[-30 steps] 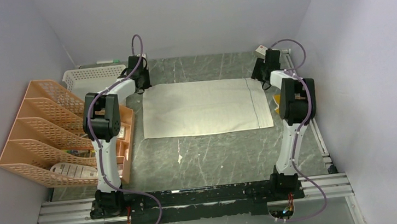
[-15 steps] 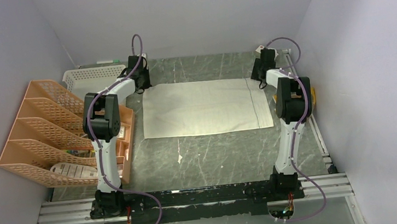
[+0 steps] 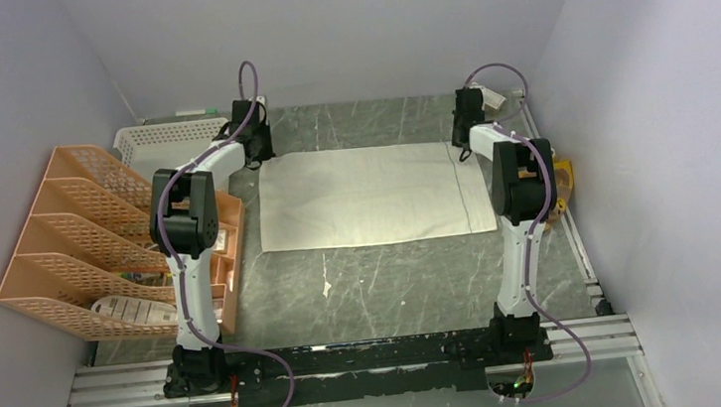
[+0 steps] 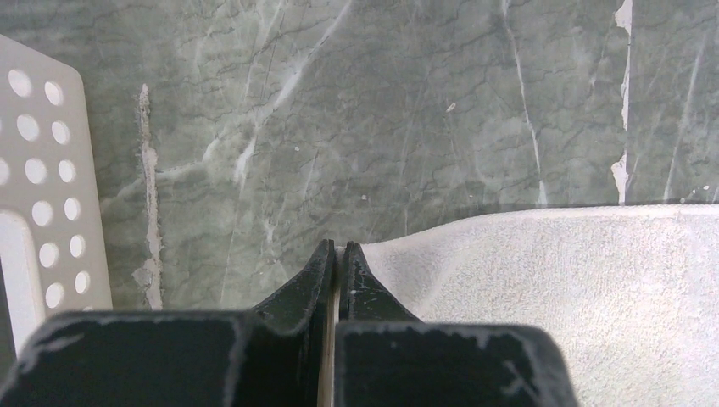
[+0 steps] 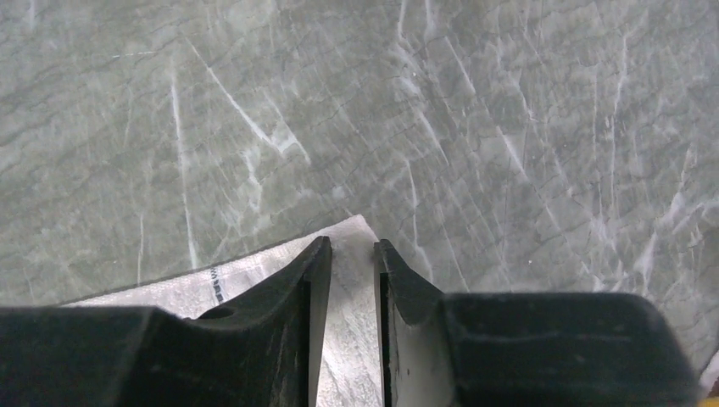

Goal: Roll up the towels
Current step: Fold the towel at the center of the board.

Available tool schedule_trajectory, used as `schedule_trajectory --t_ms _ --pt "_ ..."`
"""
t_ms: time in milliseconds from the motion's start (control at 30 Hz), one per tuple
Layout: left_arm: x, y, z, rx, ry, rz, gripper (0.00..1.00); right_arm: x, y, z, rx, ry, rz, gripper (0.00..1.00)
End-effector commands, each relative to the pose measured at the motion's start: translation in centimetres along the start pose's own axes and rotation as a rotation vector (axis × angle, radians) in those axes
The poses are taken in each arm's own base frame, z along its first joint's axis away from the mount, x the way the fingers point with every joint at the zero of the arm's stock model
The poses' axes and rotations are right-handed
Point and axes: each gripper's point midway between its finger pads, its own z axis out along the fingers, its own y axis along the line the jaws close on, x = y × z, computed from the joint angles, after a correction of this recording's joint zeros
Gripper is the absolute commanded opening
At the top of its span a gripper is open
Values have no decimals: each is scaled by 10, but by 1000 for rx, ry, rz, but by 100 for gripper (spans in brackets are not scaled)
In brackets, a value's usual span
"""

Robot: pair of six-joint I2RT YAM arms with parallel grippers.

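The off-white towel (image 3: pixel 373 194) lies flat and spread out in the middle of the top view, its stitched band toward the right. My left gripper (image 4: pixel 337 252) sits at the towel's upper left corner, jaws pressed together with the cloth edge pinched between them. My right gripper (image 5: pixel 352 250) is at the upper right corner, jaws a narrow gap apart, straddling the corner tip, which lies flat on the table (image 5: pixel 509 127)

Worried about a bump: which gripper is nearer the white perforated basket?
Left. The left gripper pinches the towel corner right beside the basket; the right gripper is at the towel's opposite far corner.
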Motion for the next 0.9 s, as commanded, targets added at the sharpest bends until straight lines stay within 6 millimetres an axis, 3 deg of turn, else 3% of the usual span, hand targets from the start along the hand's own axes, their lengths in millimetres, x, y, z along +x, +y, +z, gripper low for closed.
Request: schedule_trajectory --t_ms 0,133,333,767,867 --pt "-31 -3 -22 26 -57 -3 7 13 -8 4 32 31 -1 29" --pt "-32 -3 -23 28 -60 -4 7 14 -5 6 24 39 0 40" --pt "-33 -3 -25 28 -60 -1 7 13 -4 9 28 59 0 42" --pt "-35 0 -28 23 -63 1 7 26 -4 14 39 117 -5 30" --pt "-38 1 -30 22 -66 -2 7 27 -4 14 42 130 -7 23"
